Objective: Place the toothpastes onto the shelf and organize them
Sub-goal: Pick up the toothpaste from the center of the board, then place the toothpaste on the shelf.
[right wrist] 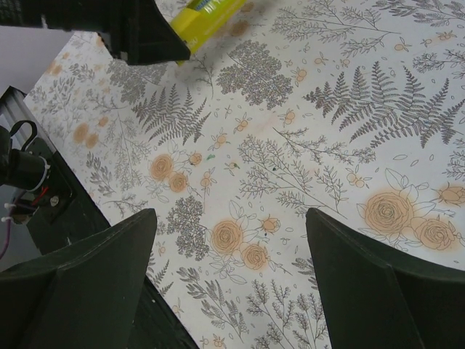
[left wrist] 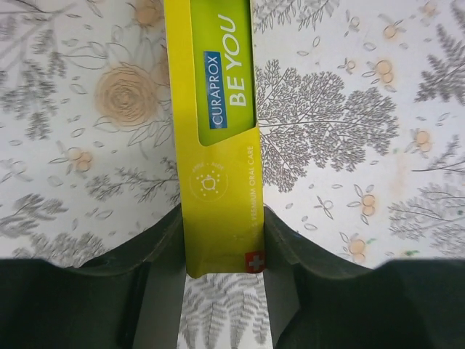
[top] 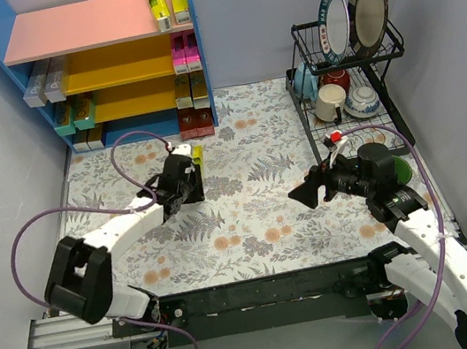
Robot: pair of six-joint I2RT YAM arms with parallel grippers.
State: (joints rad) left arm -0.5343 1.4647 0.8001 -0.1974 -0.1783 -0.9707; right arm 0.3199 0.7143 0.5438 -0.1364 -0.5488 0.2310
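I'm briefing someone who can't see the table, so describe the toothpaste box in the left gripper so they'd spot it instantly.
Start at the floral table mat in front of the blue-sided shelf. Left of its middle, the left gripper clamps a yellow toothpaste box. It is the only box away from the shelf, printed CURAPROX BE YOU.

The right hand [right wrist: 231, 218], spread wide, hovers above the floral cloth [right wrist: 327, 145] — a yellow toothpaste box [right wrist: 207, 14] at top.

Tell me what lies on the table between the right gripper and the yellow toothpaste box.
Nothing stands there. Only bare flowered tablecloth lies between the right gripper and the yellow toothpaste box, as the right wrist view shows.
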